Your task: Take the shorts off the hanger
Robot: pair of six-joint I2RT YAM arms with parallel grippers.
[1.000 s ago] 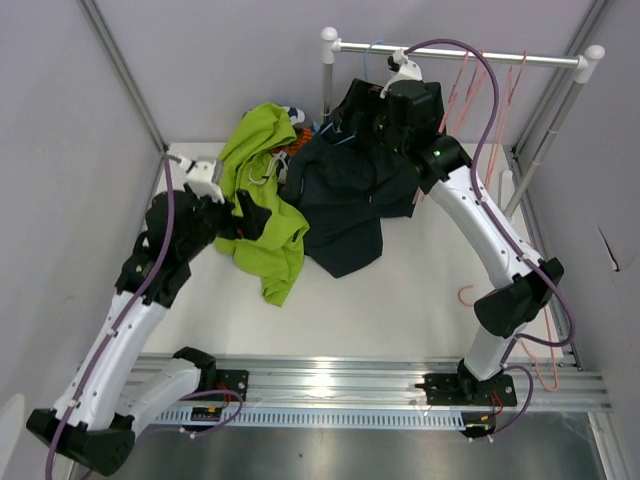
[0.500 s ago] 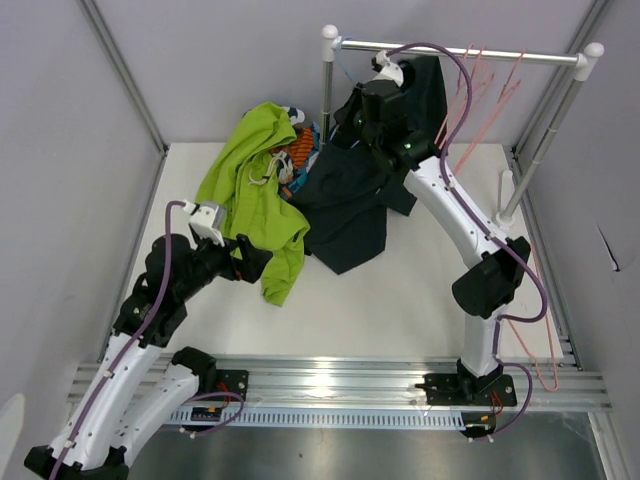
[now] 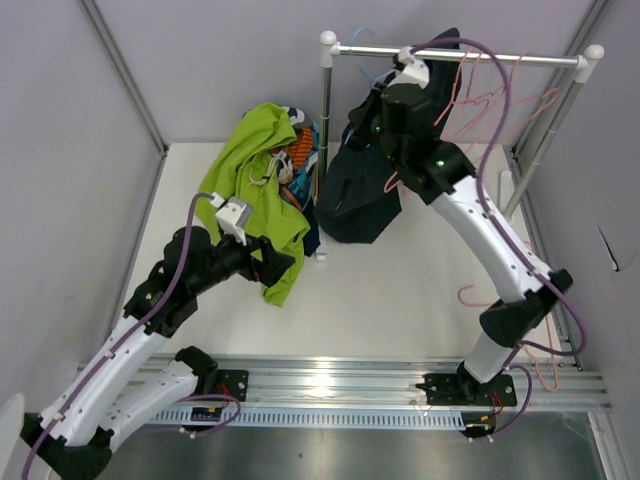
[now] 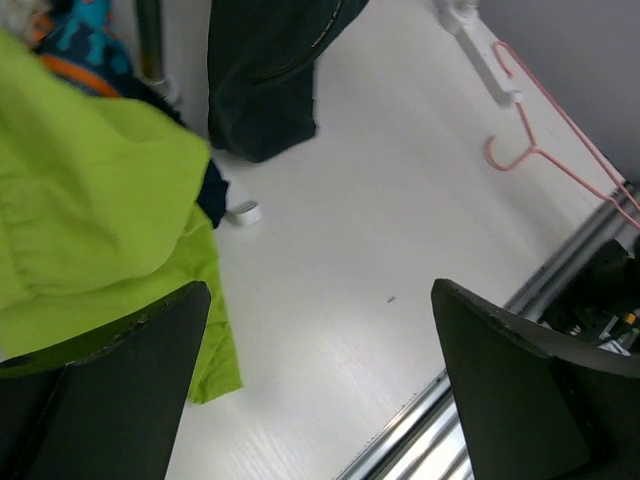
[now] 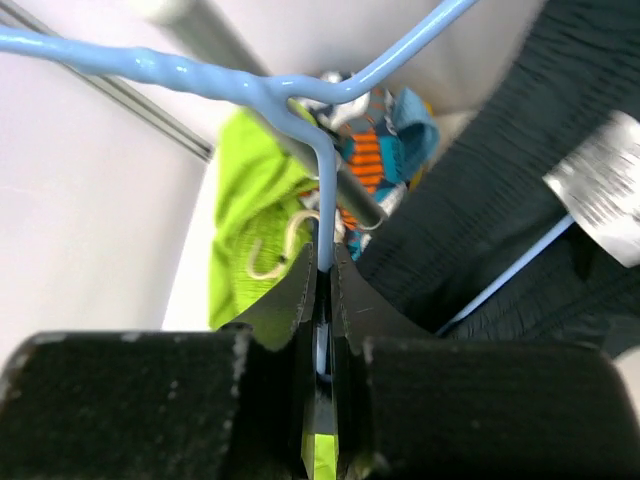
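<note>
while the right gripper clamps the blue hanger bearing navy shorts, the left gripper gapes released.

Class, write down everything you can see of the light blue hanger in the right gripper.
The light blue hanger is thin, smooth wire, seemingly coated. From a kinked junction two arms spread, one left, one up to the right, and a single stem runs down, pinched between the shut fingers of the right gripper. Another blue length crosses the dark shorts hanging beside it.
</note>
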